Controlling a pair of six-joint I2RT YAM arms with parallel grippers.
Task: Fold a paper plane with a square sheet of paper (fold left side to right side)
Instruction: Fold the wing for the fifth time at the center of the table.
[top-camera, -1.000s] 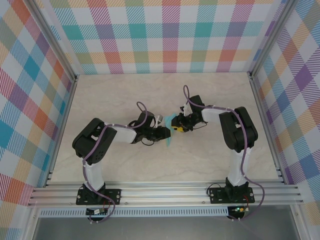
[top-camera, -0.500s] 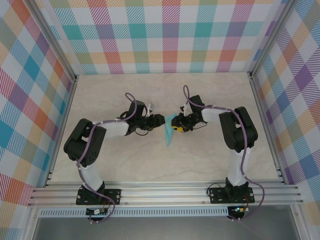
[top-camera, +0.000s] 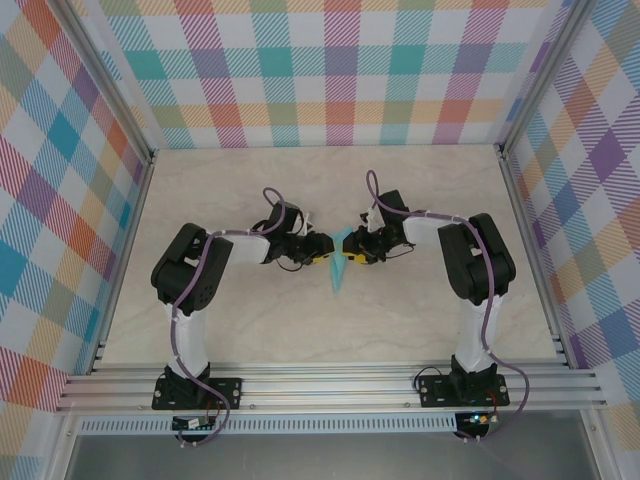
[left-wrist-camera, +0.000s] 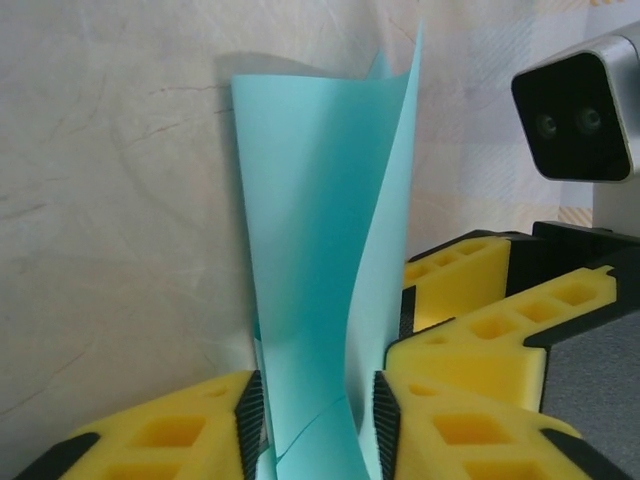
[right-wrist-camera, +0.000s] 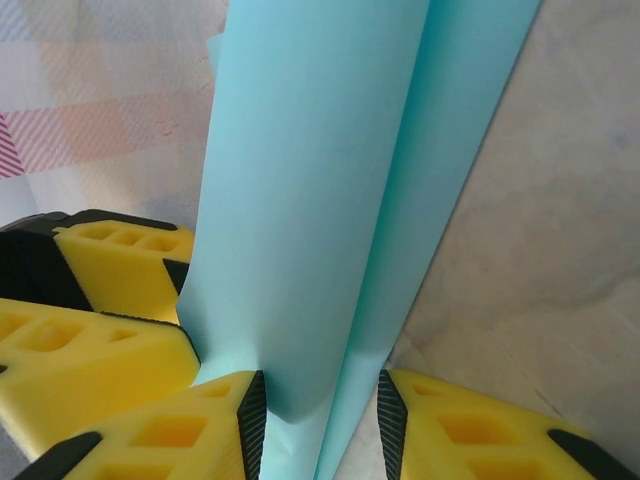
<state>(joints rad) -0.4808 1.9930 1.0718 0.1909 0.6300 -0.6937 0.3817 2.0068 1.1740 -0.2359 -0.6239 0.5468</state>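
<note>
The paper plane (top-camera: 340, 268) is a narrow light-turquoise dart near the middle of the tabletop (top-camera: 250, 320). Its point faces the arm bases and its wide end is caught between the two sets of jaws. It is not pressed flat: in the wrist views its layers stand apart and bow outward.

The right jaws are part-way closed on the plane's wide end from the right, and one pad is hard against the curled layer. The left jaws stand on either side of the same end from the left, close against the paper. I cannot tell whether they are actually pinching it.

The main risk, as I judge it, is two grips on one thin sheet so near each other. If the arms pull apart or twist out of step, the paper could tear or take a stray crease. If either set of jaws closes harder on the bowed layers, it could crush them off the centre crease and leave a skewed fold. If both let go, the springy layers would likely splay open and lose their alignment.

Count: one paper plane, two sets of jaws, one tabletop.
</note>
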